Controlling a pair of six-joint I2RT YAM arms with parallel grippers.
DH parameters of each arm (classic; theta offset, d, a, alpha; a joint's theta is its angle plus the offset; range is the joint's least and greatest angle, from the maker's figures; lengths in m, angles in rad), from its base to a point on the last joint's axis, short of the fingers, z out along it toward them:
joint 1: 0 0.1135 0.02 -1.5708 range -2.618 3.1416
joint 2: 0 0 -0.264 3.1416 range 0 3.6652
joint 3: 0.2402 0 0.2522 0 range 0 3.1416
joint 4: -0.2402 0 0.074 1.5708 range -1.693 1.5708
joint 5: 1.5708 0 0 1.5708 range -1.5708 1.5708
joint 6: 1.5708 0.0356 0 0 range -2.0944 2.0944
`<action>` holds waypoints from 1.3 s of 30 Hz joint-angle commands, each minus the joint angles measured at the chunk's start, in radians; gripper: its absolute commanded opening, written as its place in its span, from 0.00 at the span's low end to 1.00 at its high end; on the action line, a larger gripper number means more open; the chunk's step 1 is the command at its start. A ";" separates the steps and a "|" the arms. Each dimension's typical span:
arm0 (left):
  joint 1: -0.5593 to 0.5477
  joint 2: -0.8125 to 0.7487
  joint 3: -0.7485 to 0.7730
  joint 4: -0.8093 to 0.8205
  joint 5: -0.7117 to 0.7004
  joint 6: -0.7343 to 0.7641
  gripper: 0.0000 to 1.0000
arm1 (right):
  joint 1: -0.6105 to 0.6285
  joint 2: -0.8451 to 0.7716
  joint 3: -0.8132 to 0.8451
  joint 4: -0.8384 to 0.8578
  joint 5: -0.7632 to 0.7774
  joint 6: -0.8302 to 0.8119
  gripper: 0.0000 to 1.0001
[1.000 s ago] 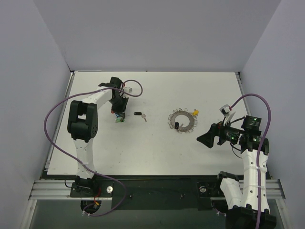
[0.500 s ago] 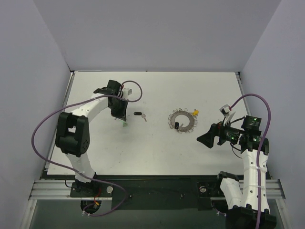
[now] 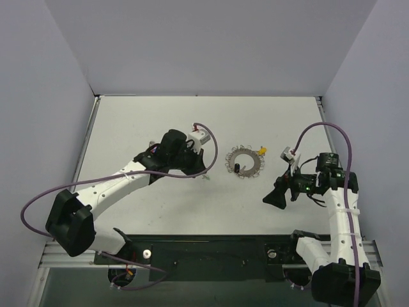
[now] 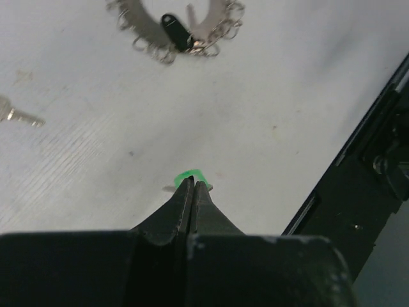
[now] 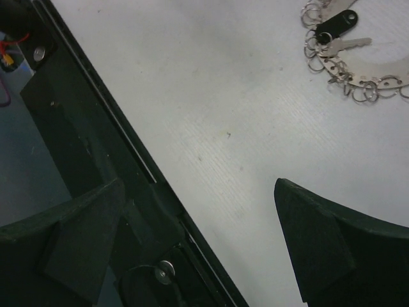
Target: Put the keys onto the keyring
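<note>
The keyring (image 3: 246,161) lies flat at the table's middle, with a yellow tag (image 3: 262,150) and a black-headed key (image 3: 236,168) on it. My left gripper (image 3: 202,171) is shut on a green-headed key (image 3: 206,177), left of the ring and apart from it. In the left wrist view the green head (image 4: 190,176) sticks out past the closed gripper (image 4: 194,185), the ring (image 4: 144,25) with its black key (image 4: 176,32) lies ahead, and a loose silver key blade (image 4: 16,116) lies at the left edge. My right gripper (image 3: 276,195) is open and empty, right of the ring. The right wrist view shows the ring (image 5: 358,61).
The table's black front rail (image 3: 204,246) runs close below my right gripper; it shows at the right of the left wrist view (image 4: 358,192) and crosses the right wrist view (image 5: 96,128). Grey walls stand on three sides.
My left arm has swung from the table's far left to the middle, carrying the green key toward the ring. My right gripper has shifted slightly nearer and lower.
</note>
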 commanded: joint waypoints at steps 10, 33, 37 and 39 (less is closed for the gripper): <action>-0.289 -0.073 -0.317 1.029 0.089 0.017 0.00 | 0.188 0.178 0.180 -0.478 -0.081 -0.713 0.90; -0.407 0.113 -0.396 1.476 0.108 0.063 0.00 | 0.258 0.386 0.248 -0.693 -0.189 -1.161 0.53; -0.410 0.122 -0.395 1.475 0.089 0.063 0.00 | 0.263 0.397 0.259 -0.692 -0.173 -1.127 0.45; -0.412 0.124 -0.398 1.481 0.073 0.063 0.00 | 0.263 0.400 0.263 -0.678 -0.164 -1.087 0.42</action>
